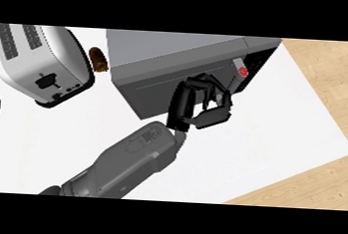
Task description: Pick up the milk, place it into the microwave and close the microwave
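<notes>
One microwave [172, 59] sits just above the one hand [199, 103] in view, its long axis running left to right. The hand's fingers curl against its front; what they hold cannot be told. One toaster [40, 62] stands far left. Milk not visible.

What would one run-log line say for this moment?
hand: at microwave door | milk: inside | door: nearly shut | toaster: left
</notes>
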Robot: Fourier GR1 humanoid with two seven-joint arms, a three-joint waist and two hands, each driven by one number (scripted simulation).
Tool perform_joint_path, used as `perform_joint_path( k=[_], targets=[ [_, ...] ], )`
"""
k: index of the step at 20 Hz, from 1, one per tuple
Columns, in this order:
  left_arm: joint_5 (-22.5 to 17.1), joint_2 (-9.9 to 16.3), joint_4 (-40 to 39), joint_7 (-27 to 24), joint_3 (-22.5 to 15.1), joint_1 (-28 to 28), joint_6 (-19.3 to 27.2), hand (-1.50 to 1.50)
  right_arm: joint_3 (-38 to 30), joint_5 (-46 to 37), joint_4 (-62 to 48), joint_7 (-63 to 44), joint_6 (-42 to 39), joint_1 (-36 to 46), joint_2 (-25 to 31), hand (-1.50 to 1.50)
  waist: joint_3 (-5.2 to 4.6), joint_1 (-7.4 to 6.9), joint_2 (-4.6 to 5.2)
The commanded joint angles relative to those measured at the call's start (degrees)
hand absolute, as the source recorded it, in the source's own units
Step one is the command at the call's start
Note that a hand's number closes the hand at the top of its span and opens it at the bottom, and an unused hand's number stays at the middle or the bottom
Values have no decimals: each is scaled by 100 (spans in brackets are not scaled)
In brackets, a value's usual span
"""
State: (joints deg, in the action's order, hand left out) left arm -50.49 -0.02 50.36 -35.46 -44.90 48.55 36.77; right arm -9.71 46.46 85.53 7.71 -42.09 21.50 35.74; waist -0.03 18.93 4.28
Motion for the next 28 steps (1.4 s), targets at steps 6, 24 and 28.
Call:
perform_joint_path(
  k=[6,24,28],
  targets=[
    [-290,2,-580,-27,261,509,-154,150,-33,262,-46,-158,-9,16,125,-150,-6,80,86],
    [-653,2,-733,-344,75,638,-203,150,152,967,-56,-507,-464,206,472,-150,-4,19,104],
    [-734,2,-776,-367,40,661,-235,150,128,1076,-99,-529,-500,245,525,-150,2,-17,115]
  ],
)
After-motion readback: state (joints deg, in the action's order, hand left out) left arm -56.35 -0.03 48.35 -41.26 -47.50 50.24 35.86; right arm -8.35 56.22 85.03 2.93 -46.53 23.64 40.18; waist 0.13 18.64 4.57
